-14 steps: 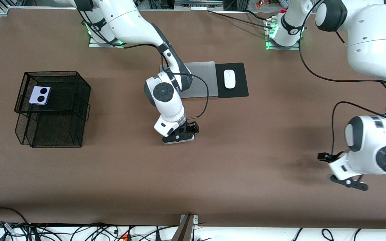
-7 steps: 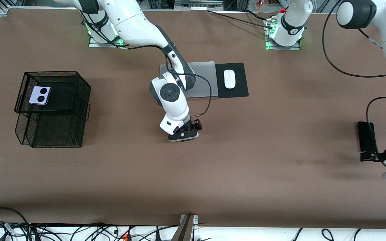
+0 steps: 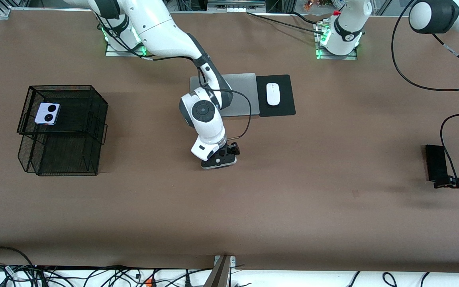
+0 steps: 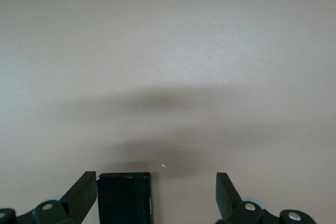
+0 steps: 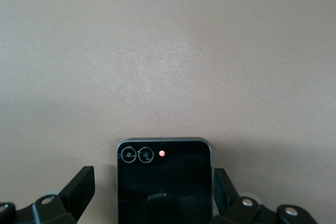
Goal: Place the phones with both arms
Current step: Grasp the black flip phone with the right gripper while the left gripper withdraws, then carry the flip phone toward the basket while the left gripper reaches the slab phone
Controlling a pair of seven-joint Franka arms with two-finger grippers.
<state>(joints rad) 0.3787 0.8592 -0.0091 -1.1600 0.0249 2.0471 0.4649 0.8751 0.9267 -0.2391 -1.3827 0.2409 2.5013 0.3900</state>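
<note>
Front view: table (image 3: 134,207) with a black mesh basket (image 3: 94,115) at the right arm's end; lilac phone (image 3: 47,113) lies on its top tier. Laptop (image 3: 237,85) and mouse (image 3: 272,94) on a black pad (image 3: 285,109) sit between the arm bases. Right gripper (image 3: 218,161) is low over the mid-table, nearer the camera than the laptop; what is under it is hidden here. Slim black phone (image 3: 436,162) lies flat on the table at the left arm's end. Left gripper (image 3: 450,183) is at that phone's nearer end, mostly cut off by the frame edge.

Left wrist view: left gripper (image 4: 156,192), jaws spread, nothing held. The slim phone's end (image 4: 124,195) sits between the fingers, close to one of them, off centre. Needs recentring before a close, I'd say.

Right wrist view: right gripper (image 5: 153,190), jaws spread wide, nothing held. Square black phone (image 5: 164,179) lies flat between the fingers, close to the right-hand one, twin lenses and a red dot showing at its end.

Handling, as judgement: phones are rigid, light, thin and glossy, so likely slippery, and glass faces can scratch. Lying flat leaves little edge to take. Pinch across the long side edges, low to the table, moderate force; the square one looks ready for that.
</note>
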